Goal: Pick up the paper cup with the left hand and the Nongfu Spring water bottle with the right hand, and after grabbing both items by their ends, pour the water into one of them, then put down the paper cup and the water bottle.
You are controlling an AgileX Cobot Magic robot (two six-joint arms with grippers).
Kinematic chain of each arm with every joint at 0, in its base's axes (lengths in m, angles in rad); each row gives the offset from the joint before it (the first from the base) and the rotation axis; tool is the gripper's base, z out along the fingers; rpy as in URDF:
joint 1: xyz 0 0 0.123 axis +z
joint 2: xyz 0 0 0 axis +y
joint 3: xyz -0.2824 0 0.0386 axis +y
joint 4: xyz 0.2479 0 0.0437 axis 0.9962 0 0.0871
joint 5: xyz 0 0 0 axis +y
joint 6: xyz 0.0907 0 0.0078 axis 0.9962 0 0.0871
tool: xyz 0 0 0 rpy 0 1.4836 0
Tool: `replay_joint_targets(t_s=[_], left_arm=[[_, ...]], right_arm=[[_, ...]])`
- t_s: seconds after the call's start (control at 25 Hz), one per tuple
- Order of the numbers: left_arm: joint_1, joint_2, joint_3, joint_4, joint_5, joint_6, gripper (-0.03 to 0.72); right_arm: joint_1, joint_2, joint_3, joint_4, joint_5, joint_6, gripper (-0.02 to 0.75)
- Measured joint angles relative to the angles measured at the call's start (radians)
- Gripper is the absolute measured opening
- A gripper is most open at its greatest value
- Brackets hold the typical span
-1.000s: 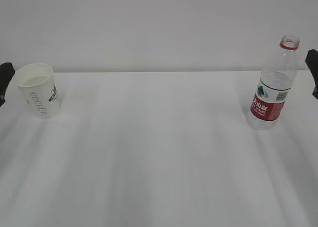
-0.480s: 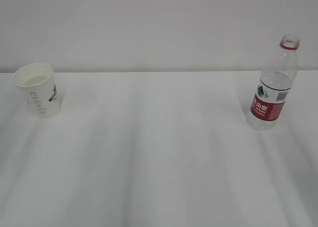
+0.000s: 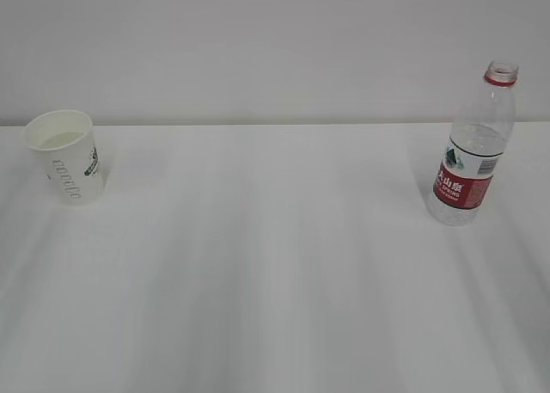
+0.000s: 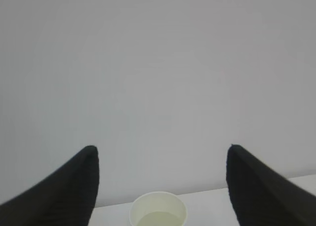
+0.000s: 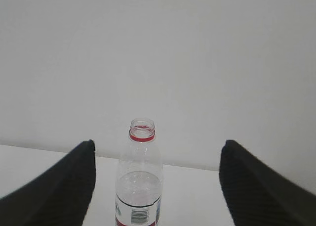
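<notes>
In the exterior view the cup (image 3: 65, 156) stands upright at the far left of the white table (image 3: 275, 273), the bottle (image 3: 475, 148) upright at the far right, uncapped, well apart from each other, with nothing between them; neither claw shows here. The cup seems to hold some pale liquid, so the pour looks done and both things set down. In the left wrist view the left claw (image 4: 162, 186) is released, its two black fingers (image 4: 74, 186) spread wide, holding nothing; the cup's rim sits low and centred between them, farther off, its long axis vertical, plain wall behind. In the right wrist view the right claw (image 5: 157, 179) is likewise released and empty, fingers (image 5: 69, 179) spread, the bottle standing centred beyond the tips, neck up, water up to above its label. Each arm is nearer its own thing, lined up straight on it, and nothing stands in the way.
</notes>
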Motion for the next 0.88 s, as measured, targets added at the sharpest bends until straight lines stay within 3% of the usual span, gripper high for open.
replay_joint_targets(t_s=[0.88], left_arm=[[0.0, -0.531, 0.002, -0.029, 0.568, 0.0, 0.587]], right_arm=[[0.0, -0.367, -0.015, -0.011, 0.428, 0.002, 0.589]])
